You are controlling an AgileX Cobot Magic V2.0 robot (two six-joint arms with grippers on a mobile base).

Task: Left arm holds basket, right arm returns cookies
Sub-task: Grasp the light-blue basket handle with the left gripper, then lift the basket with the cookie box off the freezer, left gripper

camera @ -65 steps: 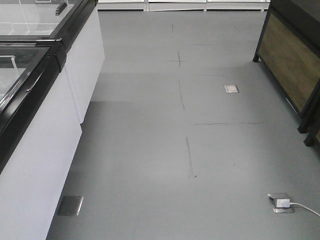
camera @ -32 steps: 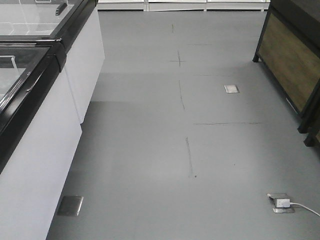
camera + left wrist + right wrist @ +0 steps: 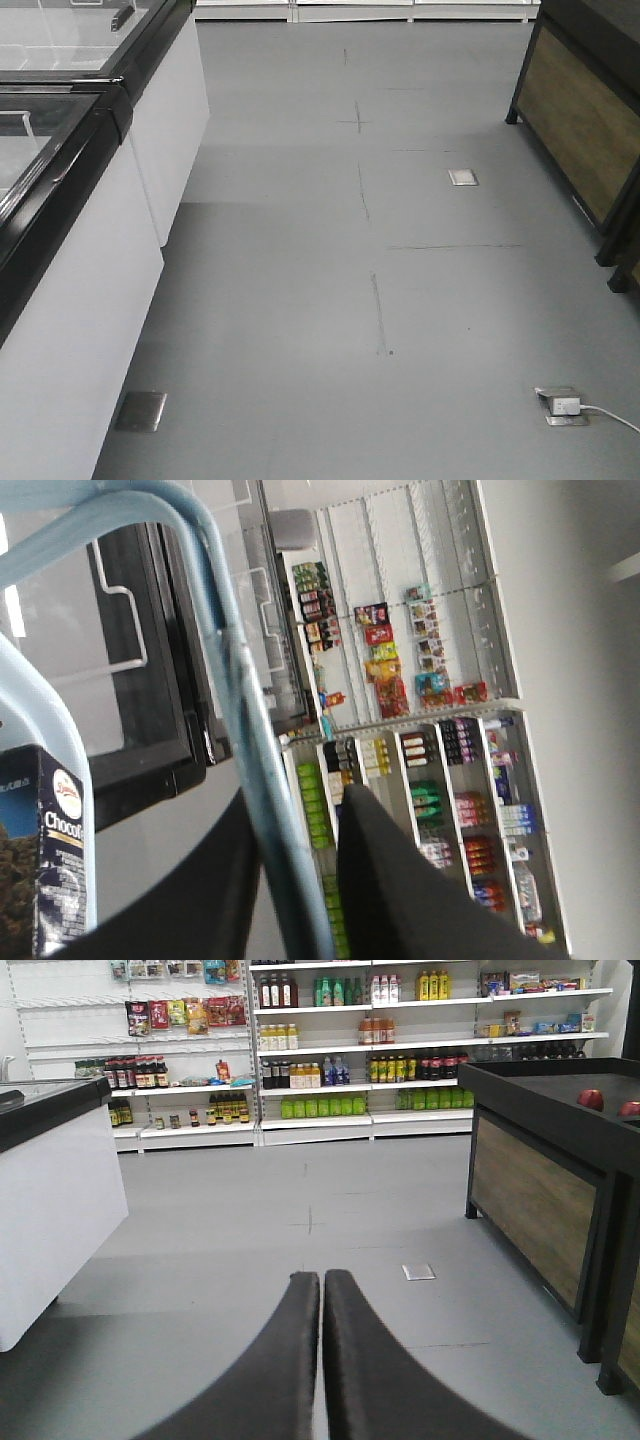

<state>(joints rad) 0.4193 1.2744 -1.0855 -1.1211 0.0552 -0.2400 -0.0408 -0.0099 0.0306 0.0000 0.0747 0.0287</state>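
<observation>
In the left wrist view, my left gripper [image 3: 300, 815] is shut on a pale blue loop handle [image 3: 235, 680] of the basket. The handle runs between its two black fingers [image 3: 400, 890]. A second pale blue bar of the basket [image 3: 70, 750] curves at the left. The cookies [image 3: 55, 870], a dark navy box with white "Chocof" lettering, stand at the lower left in front of that bar. My right gripper [image 3: 322, 1278] is shut and empty, and it points down the aisle above the grey floor. Neither gripper, the basket nor the cookies show in the front view.
A white freezer chest with black-framed glass lids [image 3: 60, 120] lines the left. A wood-panelled display stand [image 3: 580, 120] is on the right, with red fruit [image 3: 590, 1098] on top. A floor socket with a white plug [image 3: 562, 405] lies front right. Stocked shelves [image 3: 330, 1060] close the far end.
</observation>
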